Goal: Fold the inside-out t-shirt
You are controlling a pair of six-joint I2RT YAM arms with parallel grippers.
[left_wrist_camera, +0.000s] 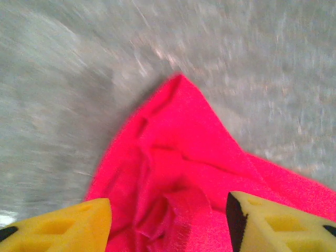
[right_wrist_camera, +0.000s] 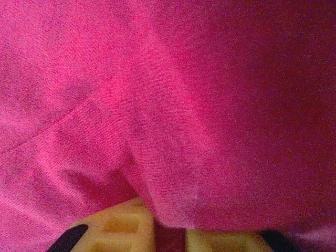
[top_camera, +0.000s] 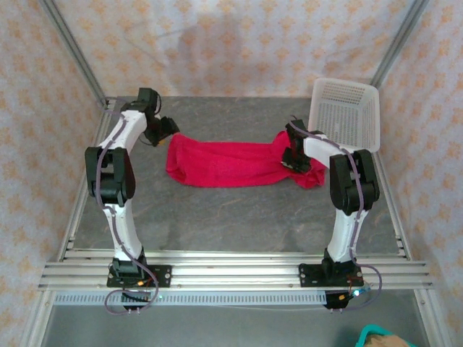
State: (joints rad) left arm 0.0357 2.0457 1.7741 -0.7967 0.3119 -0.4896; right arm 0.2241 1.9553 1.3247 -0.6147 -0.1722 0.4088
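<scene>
Right jaws pinching red t-shirt (right_wrist_camera: 157,105), left jaws apart

Inside-out t-shirt (top_camera: 231,165): bright red-pink, soft fabric. Lies as a long, crumpled band running left to right across the middle of the grey table (top_camera: 239,217). Left end tapers to a wrinkled, pointed corner; right end is bunched.

Yellow-padded left gripper (left_wrist_camera: 168,202) hangs with jaws wide apart, while the yellow-padded right gripper (right_wrist_camera: 170,233) is pinched onto the bright red-pink t-shirt (right_wrist_camera: 173,105).

walls (top_camera: 239,43): pale, orange flower pattern | table (top_camera: 239,217): grey mottled top | rails (top_camera: 231,271): aluminium, near edge
</scene>
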